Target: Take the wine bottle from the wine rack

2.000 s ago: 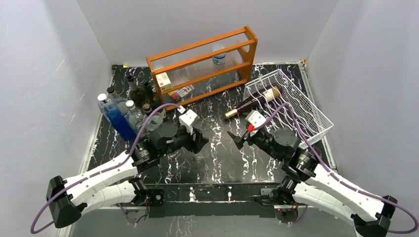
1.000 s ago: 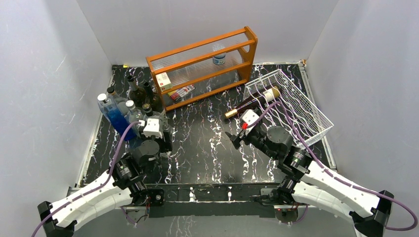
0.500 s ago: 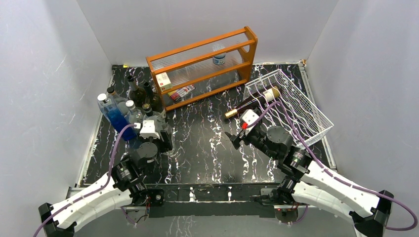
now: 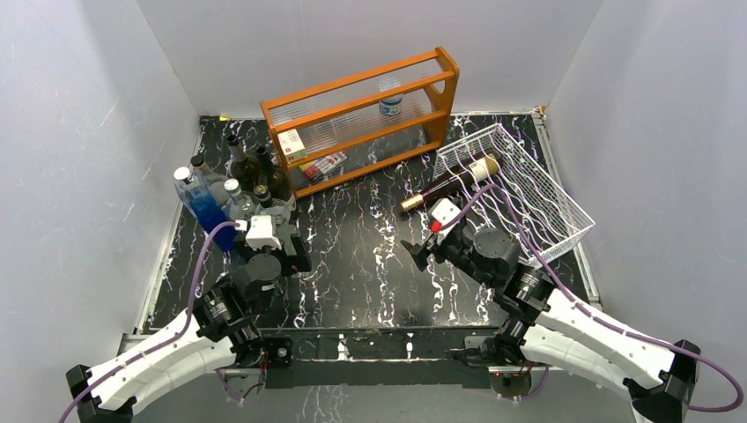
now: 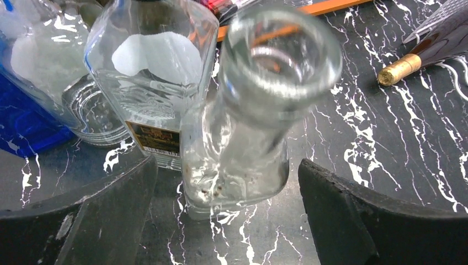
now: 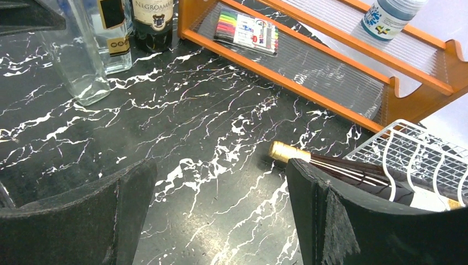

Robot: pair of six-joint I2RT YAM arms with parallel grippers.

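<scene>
Centre frame: clear glass bottle (image 5: pixel 243 138) upright on black marbled tabletop (image 5: pixel 386 143), between wide-spread end effector (image 5: pixel 226 165) fingers (image 5: pixel 105 215), touching neither. Upper left: labelled clear bottle (image 5: pixel 149 72). Upper right: gold-capped wine bottle (image 5: pixel 425 52) neck.

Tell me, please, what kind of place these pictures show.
Likely a robot test cell in a lab, not a home: bare white walls box in a black marbled table, and two robot arms are bolted at its near edge.
</scene>
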